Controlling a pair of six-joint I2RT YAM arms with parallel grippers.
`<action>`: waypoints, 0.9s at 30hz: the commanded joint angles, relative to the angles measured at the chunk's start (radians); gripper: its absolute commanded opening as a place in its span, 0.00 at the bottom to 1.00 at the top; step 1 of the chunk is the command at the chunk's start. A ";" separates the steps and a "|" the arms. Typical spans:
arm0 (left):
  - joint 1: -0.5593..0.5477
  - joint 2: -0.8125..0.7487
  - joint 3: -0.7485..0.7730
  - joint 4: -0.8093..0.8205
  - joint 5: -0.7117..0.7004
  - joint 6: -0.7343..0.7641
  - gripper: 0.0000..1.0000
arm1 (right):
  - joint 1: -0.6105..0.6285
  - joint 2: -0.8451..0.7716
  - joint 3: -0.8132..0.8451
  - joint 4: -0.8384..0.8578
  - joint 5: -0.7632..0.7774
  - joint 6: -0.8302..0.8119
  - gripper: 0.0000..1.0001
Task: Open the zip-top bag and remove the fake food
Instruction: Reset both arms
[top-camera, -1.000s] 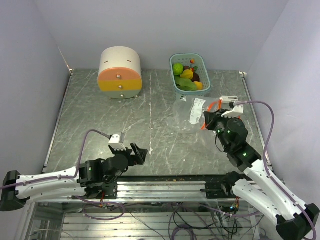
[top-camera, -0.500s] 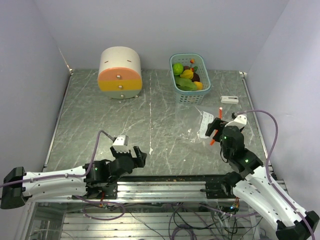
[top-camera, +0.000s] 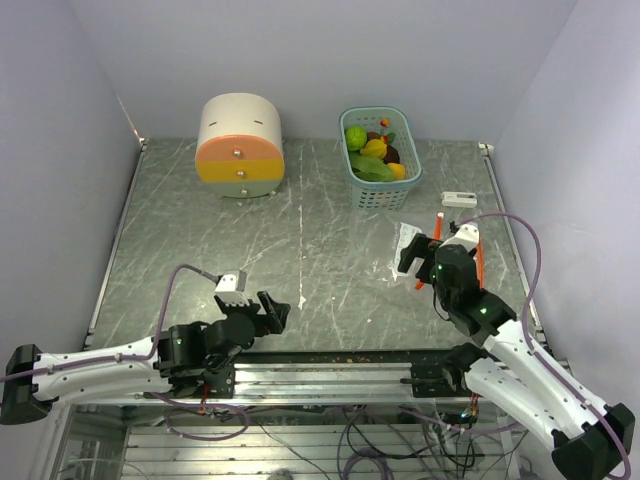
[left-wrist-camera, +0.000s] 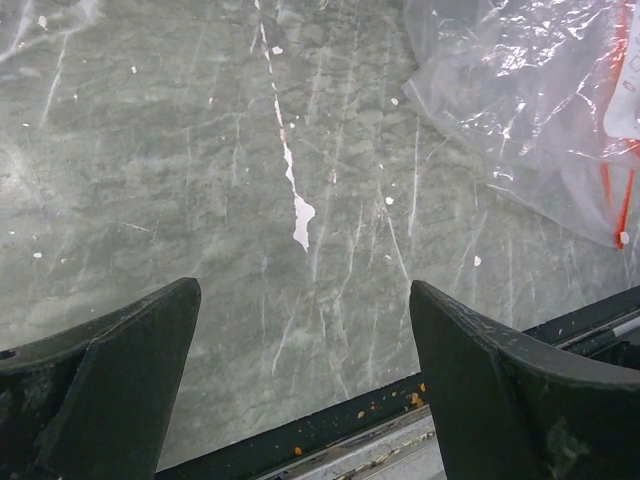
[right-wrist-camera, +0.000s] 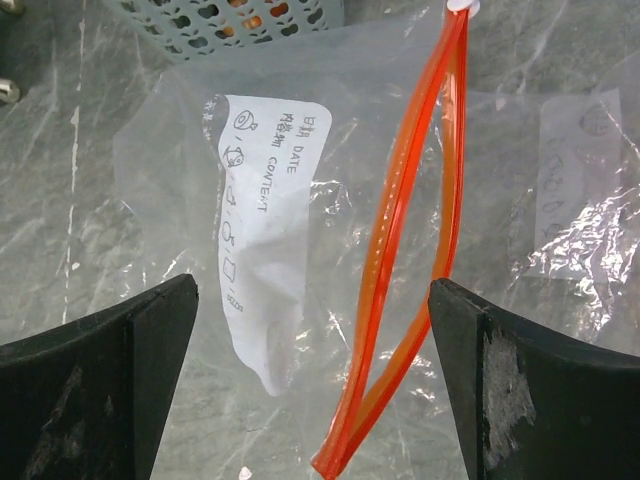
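The left arm lies low, stretched from its base at the left toward the middle. The left gripper tilts forward and down, its jaws spread wide. The right arm rises from its base and folds at the elbow. The right gripper points forward and somewhat down, its jaws just as wide apart.

Bag label: "DATE", "CONTENT"

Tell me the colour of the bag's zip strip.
The zip strip is orange-red, clearest in the right wrist view.
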 joint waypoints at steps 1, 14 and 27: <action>-0.004 -0.024 -0.019 -0.040 -0.028 -0.013 0.96 | -0.004 -0.029 0.028 -0.006 0.005 0.041 1.00; -0.004 0.009 0.004 -0.153 -0.047 -0.069 1.00 | -0.005 -0.206 -0.012 0.011 -0.044 -0.087 1.00; -0.004 -0.010 -0.007 -0.155 -0.042 -0.071 1.00 | -0.004 -0.236 -0.030 0.004 -0.056 -0.080 1.00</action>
